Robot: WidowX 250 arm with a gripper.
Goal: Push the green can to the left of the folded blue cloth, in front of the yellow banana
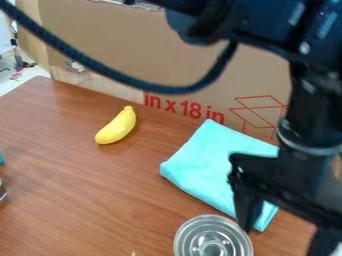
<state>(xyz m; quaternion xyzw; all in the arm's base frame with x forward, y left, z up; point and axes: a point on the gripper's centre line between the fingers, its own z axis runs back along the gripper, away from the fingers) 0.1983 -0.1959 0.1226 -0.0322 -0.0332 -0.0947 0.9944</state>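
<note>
"So, what containers did the camera view show?"

"A silvery round metal piece (191,241) lay at the bottom edge, partly cut off. I couldn't tell whether it was a shallow dish or a lid. It had a bright rim, rings running inside that, and a smaller round part at the middle. Behind the table (60,200) stood brown cardboard (200,60) with red print and a line drawing of a box; what it held, I couldn't tell."

"And the gripper?"

"The black gripper (286,239) hung at the lower right, pointing down, its two fingers well apart. One came down in front of the blue cloth (207,165), near the metal piece; whether it touched either, I couldn't say."

"How did the cloth look?"

"Light turquoise, folded into a thick, flat, roughly four-sided pad with soft, rounded folds. It lay on the brown wooden tabletop, right of centre, set at a slant. Its far corner pointed toward the cardboard, and its near edge ran just beside the metal piece."

"Anything else around?"

"A yellow banana (117,126) lay left of the cloth, well apart from it, its narrow tip toward the cardboard. A dark cable (167,89) looped across above, and a blue thing (1,159) just showed at the left edge."
</note>
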